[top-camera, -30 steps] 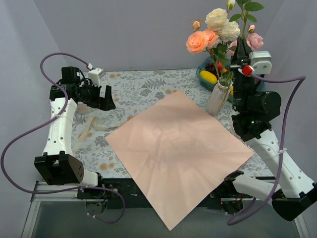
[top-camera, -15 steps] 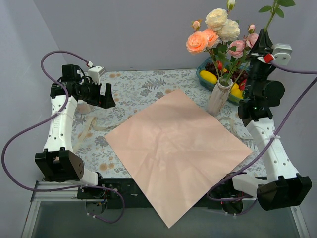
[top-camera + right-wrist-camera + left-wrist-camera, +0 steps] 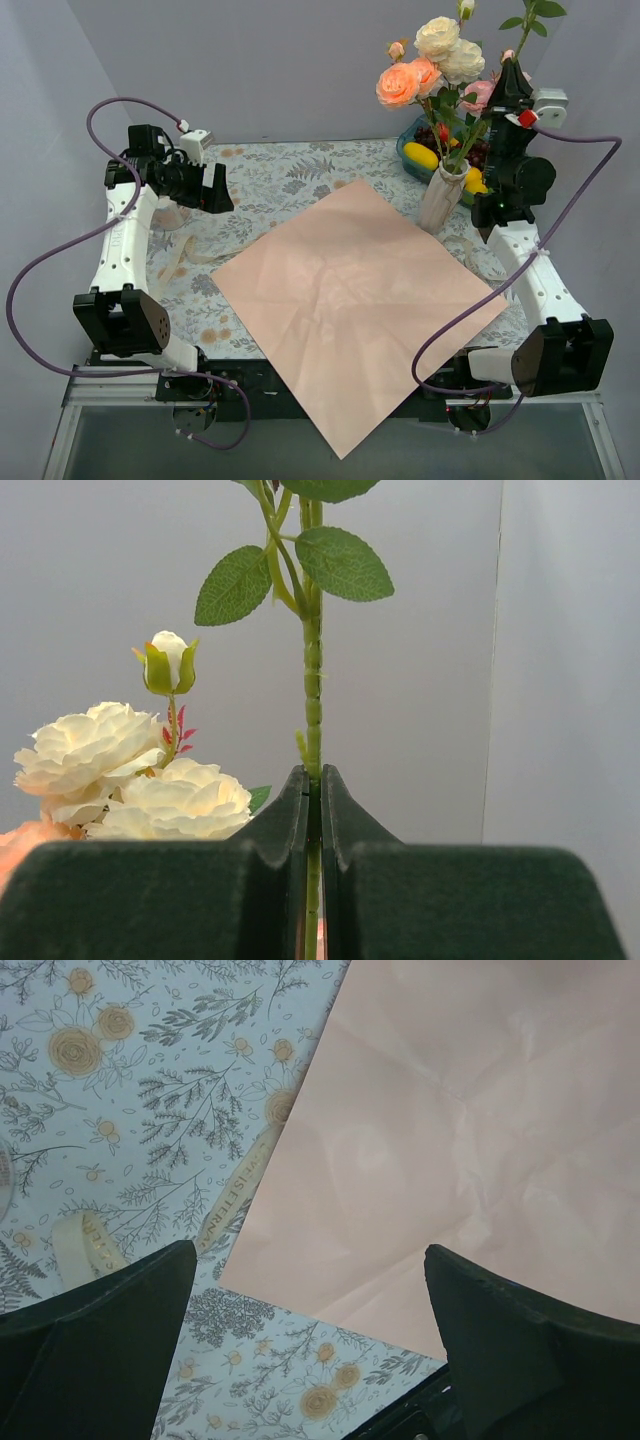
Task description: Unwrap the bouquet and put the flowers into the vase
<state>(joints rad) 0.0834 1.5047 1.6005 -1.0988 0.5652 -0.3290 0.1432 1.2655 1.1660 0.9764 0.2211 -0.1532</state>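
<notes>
At far right, the right gripper (image 3: 312,785) clamps an upright flower stem (image 3: 313,680) near the vase (image 3: 438,205); the left gripper (image 3: 308,1260) gapes wide above the floral cloth (image 3: 450,1110)

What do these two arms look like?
The left arm and right arm have white links and black joints, each trailing a purple cable. The left tool and right tool have two dark wedge-shaped fingers. A red dot marks the right wrist.

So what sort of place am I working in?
Probably a staged robot test bench, not a home: plain grey backdrop panels surround a floral-cloth table, and the left arm and right arm are bolted at its near edge.
</notes>
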